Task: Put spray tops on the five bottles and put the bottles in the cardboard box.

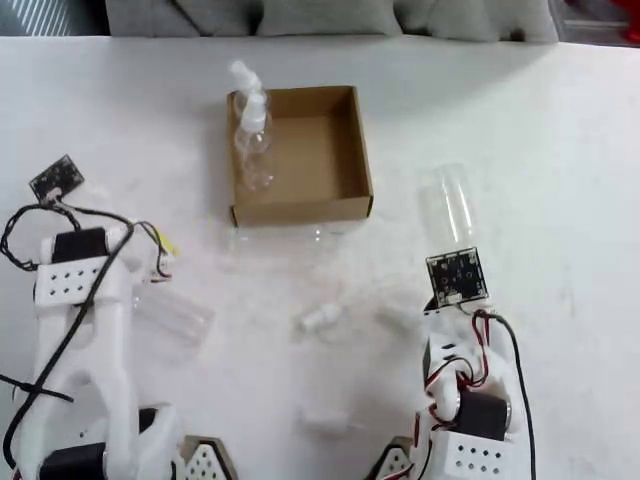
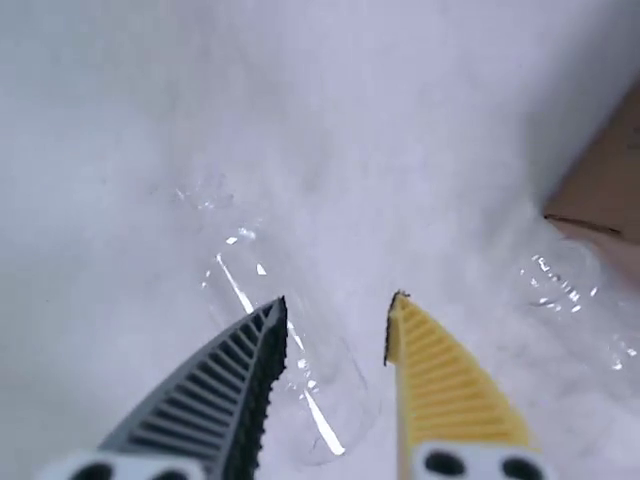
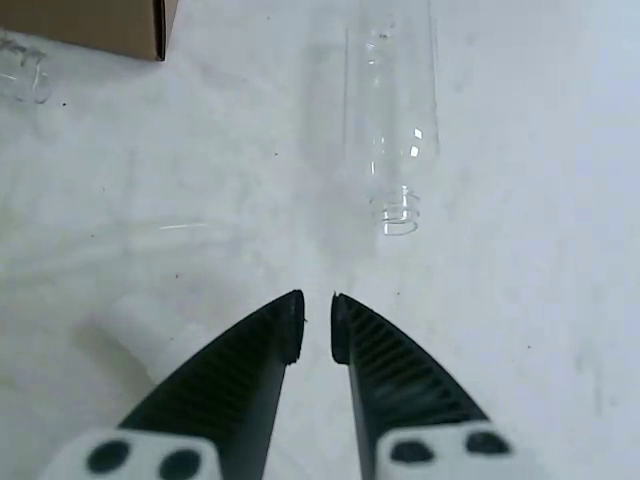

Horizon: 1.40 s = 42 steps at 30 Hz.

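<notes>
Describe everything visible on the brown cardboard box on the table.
The brown cardboard box is a shallow, square, open-topped tray of plain card, with no lid or flaps showing. It sits flat and upright on the white table, toward the far side in the high view. Inside, against the wall on that view's left, are two clear plastic bottles with white spray tops, one head showing past the far rim. The rest of the box floor is bare.
</notes>
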Available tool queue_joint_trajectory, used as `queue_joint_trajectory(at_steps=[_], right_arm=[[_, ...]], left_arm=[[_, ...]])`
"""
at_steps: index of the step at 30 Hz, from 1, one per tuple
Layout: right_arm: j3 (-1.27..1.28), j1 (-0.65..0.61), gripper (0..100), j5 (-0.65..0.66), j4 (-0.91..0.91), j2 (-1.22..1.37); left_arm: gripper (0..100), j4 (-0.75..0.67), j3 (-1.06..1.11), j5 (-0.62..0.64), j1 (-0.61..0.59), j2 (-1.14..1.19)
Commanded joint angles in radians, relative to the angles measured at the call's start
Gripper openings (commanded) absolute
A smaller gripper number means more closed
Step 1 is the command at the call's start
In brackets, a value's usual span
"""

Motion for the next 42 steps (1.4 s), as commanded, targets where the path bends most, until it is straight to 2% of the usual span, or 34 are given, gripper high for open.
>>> queue_joint_trajectory(at_steps=[1,8,13,15,22,26,29,33,37,42], right_arm=[[-0.009,0.004,3.5,0.008,-0.022,-0.005],[-0.009,0.004,3.5,0.008,-0.022,-0.005],[-0.008,0.004,3.5,0.037,-0.022,-0.005],[-0.008,0.004,3.5,0.040,-0.022,-0.005],[-0.008,0.004,3.5,0.041,-0.019,-0.005],[-0.008,0.004,3.5,0.041,-0.018,-0.005],[-0.008,0.004,3.5,0.041,-0.018,-0.005],[-0.008,0.004,3.5,0.041,-0.016,-0.005],[-0.006,0.004,3.5,0.041,-0.016,-0.005],[0.000,0.004,3.5,0.043,-0.021,-0.005]], left_arm=[[17,0.083,-0.058,-0.086,-0.015,-0.028],[18,0.028,0.064,-0.129,-0.059,-0.028],[34,-0.106,0.218,-0.144,-0.090,-0.028],[37,-0.155,0.267,-0.143,-0.090,-0.028],[23,-0.307,0.361,-0.129,-0.085,-0.028],[22,-0.370,0.361,-0.135,-0.077,-0.028],[22,-0.400,0.353,-0.135,-0.008,-0.025],[22,-0.390,0.322,-0.135,0.160,0.047],[22,-0.331,0.212,-0.150,0.260,0.179],[22,-0.264,0.075,-0.368,0.278,0.325]])
